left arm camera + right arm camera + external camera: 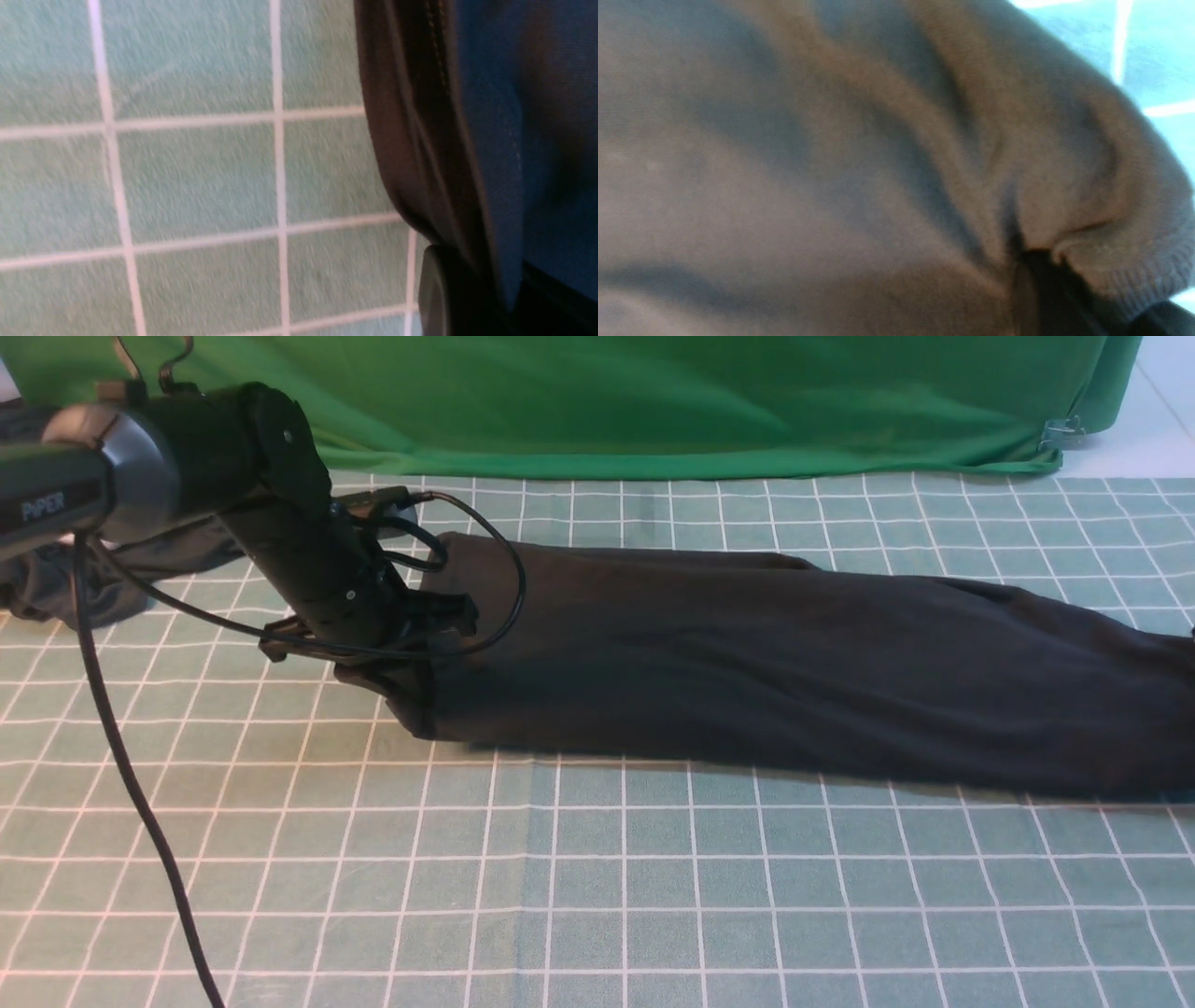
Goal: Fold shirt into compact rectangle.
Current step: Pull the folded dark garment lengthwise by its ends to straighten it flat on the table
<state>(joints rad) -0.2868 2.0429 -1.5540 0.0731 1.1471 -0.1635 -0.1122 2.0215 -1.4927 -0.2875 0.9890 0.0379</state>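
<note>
now the shirt (766, 663) is laid as a long dark band across the checked cloth (597, 877). one end is pinched by the left gripper (387, 667), a ribbed edge by the right gripper (1031, 280). judged soft and limp, it is best taken at its hems.

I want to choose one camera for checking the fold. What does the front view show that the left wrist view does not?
Only front: the shirt lying as a long band, the left arm at its end, the green backdrop. Only left wrist: the stitched hem close up, reaching one gripper finger. Both: shirt and checked tablecloth.
</note>
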